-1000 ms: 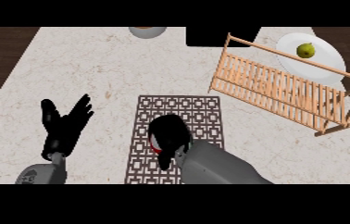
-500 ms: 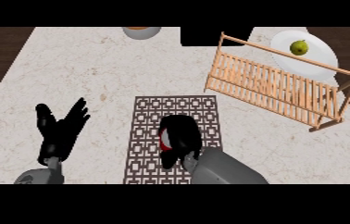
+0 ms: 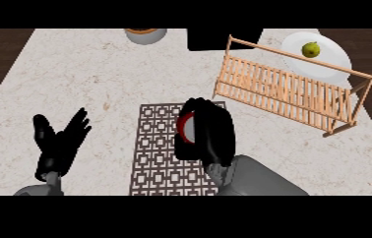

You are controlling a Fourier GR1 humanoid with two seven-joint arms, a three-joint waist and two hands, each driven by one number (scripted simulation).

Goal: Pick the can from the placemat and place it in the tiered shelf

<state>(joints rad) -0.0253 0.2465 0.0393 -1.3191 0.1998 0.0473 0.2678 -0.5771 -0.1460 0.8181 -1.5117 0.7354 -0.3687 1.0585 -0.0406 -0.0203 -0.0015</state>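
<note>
A red can (image 3: 185,128) with a pale top shows above the patterned placemat (image 3: 161,156) in the middle of the counter. My right hand (image 3: 210,133) is curled round the can and hides most of it. The wooden tiered shelf (image 3: 291,87) stands to the upper right of that hand, apart from it. My left hand (image 3: 59,142) rests open at the lower left with its fingers up, holding nothing.
A white plate (image 3: 320,60) with a green fruit (image 3: 312,49) lies behind the shelf at the top right. A grey bowl (image 3: 145,34) sits at the back edge. A black block (image 3: 224,38) stands beside it.
My right hand has risen and shifted toward the upper right with the can in it. The left hand has stayed nearly in place.
</note>
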